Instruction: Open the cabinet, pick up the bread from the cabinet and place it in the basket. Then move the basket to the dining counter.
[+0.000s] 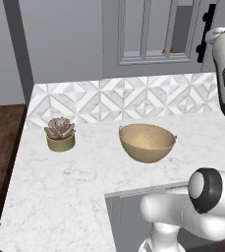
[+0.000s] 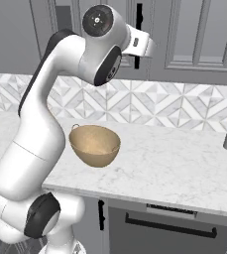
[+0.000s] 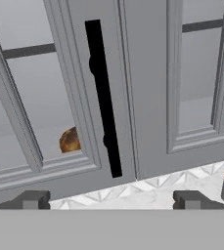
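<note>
Facing the shut cabinet (image 3: 59,97), jaws (image 3: 111,200) wide; basket (image 1: 147,142) rests on marble counter (image 1: 60,192) under patterned tiles (image 1: 114,101).

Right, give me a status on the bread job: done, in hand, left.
Done: nothing visible. The cabinet door is shut, with the bread behind its glass. In hand: the gripper, open and empty, faces the black handle without touching it. Left: open the door, put the bread in the basket, which sits empty on the tiled-backsplash counter, then carry the basket to the dining counter.
</note>
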